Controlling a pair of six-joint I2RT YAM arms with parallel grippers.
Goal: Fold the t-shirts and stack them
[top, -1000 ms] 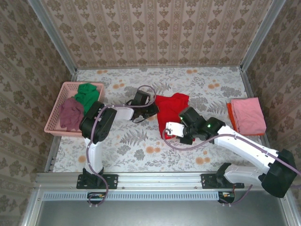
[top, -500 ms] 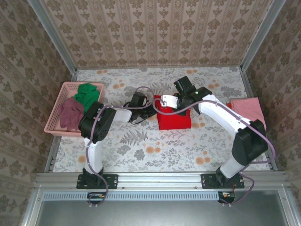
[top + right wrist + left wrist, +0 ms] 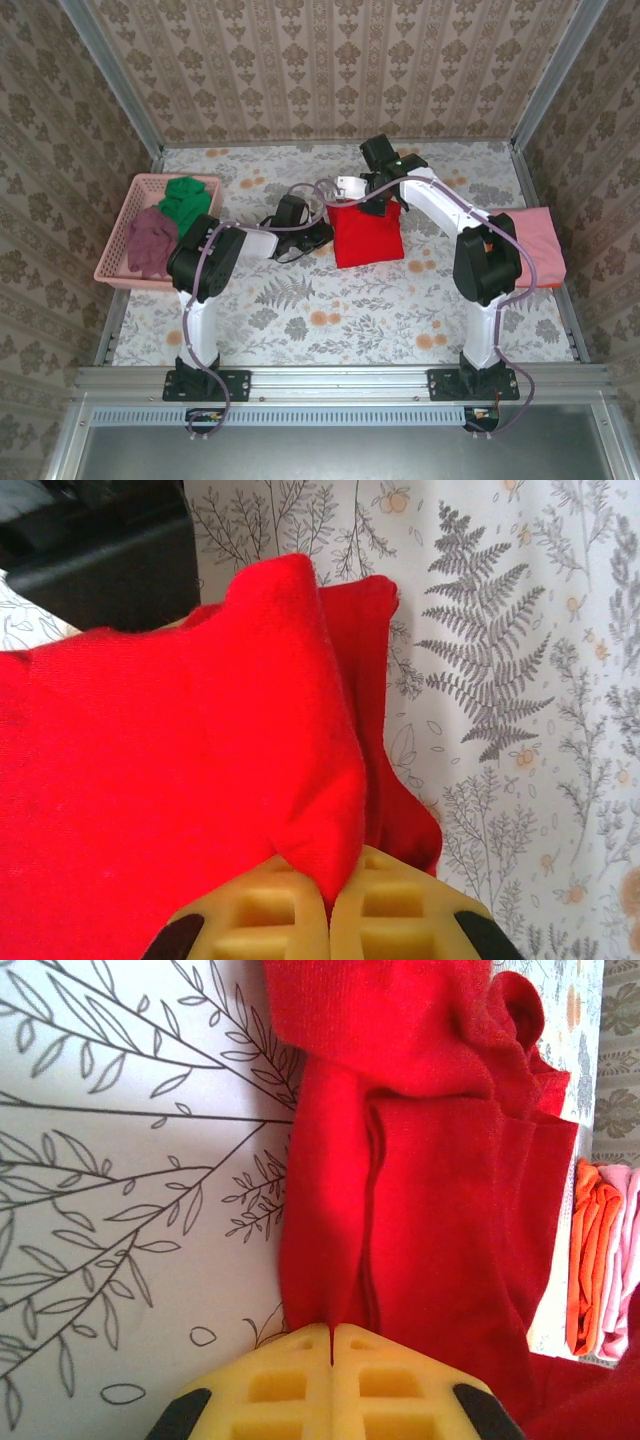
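Red t-shirt (image 3: 367, 238) lies in the middle of the table (image 3: 300, 320), now doubled into a compact block. A second ago it was spread wider, with the right arm at its near edge. That arm has since swung over to the far edge, where the right claw (image 3: 330, 895) is pinched shut on a red fold. Left claw (image 3: 331, 1332) stays clamped on the shirt's left edge. Pink t-shirt (image 3: 535, 240) rests at the right side.

No readable text, label, brand, number or sign stands on anything in these views.
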